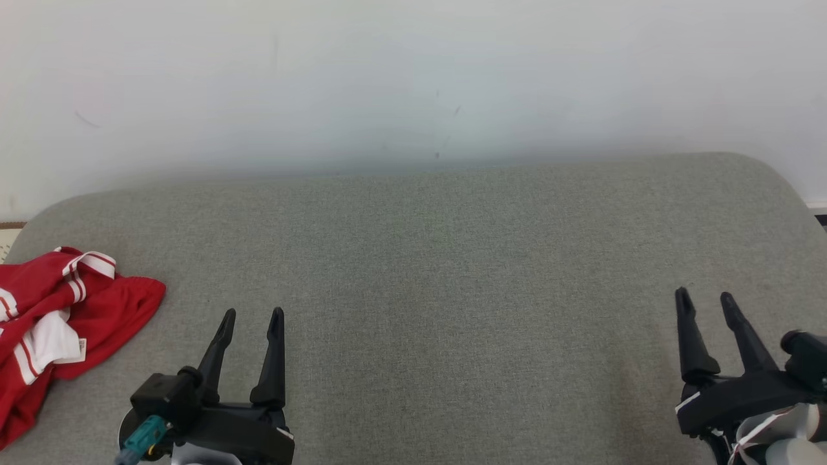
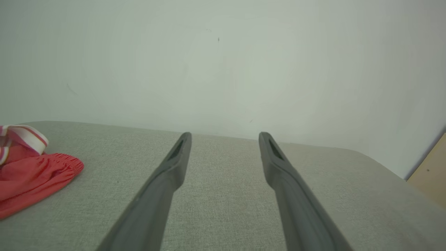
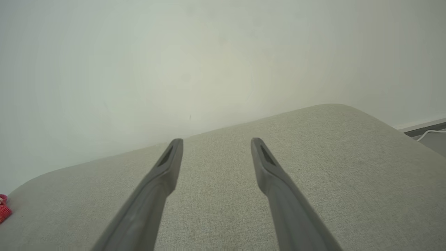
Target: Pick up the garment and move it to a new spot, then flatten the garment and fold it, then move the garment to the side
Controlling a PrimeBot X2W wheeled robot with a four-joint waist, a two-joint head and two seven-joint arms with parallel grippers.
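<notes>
Garment [image 1: 61,323]: red with white stripes, crumpled at the cushion's [image 1: 439,271] left edge, left of the left gripper, apart from it.
Left gripper [image 1: 251,314]: fingers spread wide, empty, pointing toward the wall [image 1: 413,77].
Right gripper [image 1: 704,297]: fingers wide, empty, low at the right, well apart from the garment.

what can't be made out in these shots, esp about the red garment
- Garment, head view: its left part runs off the left edge and it lies crumpled, so type and full shape are unclear.
- White tag on it, head view: too small to read.
- Right wrist view: a red sliver of the garment at the left edge, no detail.
</notes>
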